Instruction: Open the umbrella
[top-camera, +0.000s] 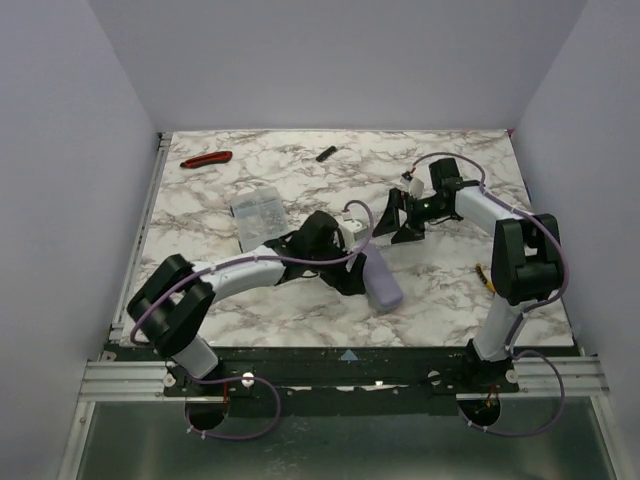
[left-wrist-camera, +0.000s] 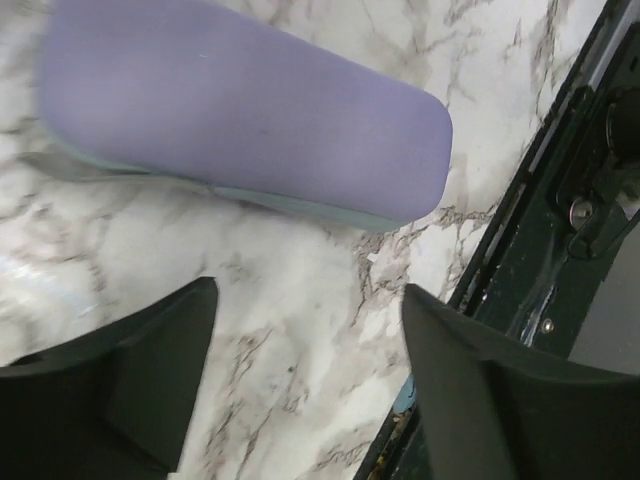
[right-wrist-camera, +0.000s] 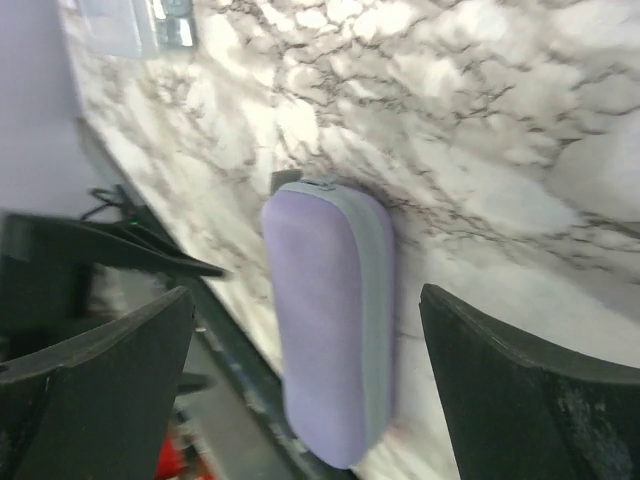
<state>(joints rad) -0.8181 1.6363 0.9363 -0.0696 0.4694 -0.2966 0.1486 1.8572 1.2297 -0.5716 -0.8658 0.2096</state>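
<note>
The umbrella (top-camera: 384, 281) is collapsed, a lavender pill-shaped oblong lying flat on the marble table near its front edge. My left gripper (top-camera: 352, 268) sits just to the umbrella's left. In the left wrist view the umbrella (left-wrist-camera: 240, 120) lies beyond the tips of my open left gripper (left-wrist-camera: 310, 300), which has only bare marble between its fingers. My right gripper (top-camera: 398, 218) hovers behind the umbrella, off the table. In the right wrist view the umbrella (right-wrist-camera: 330, 330) lies below and apart from my open right gripper (right-wrist-camera: 305, 295).
A clear plastic box (top-camera: 256, 212) of small parts stands behind the left arm. A red and black tool (top-camera: 206, 158) and a small black piece (top-camera: 325, 153) lie at the back. The table's black front rail (left-wrist-camera: 560, 200) runs close to the umbrella's near end.
</note>
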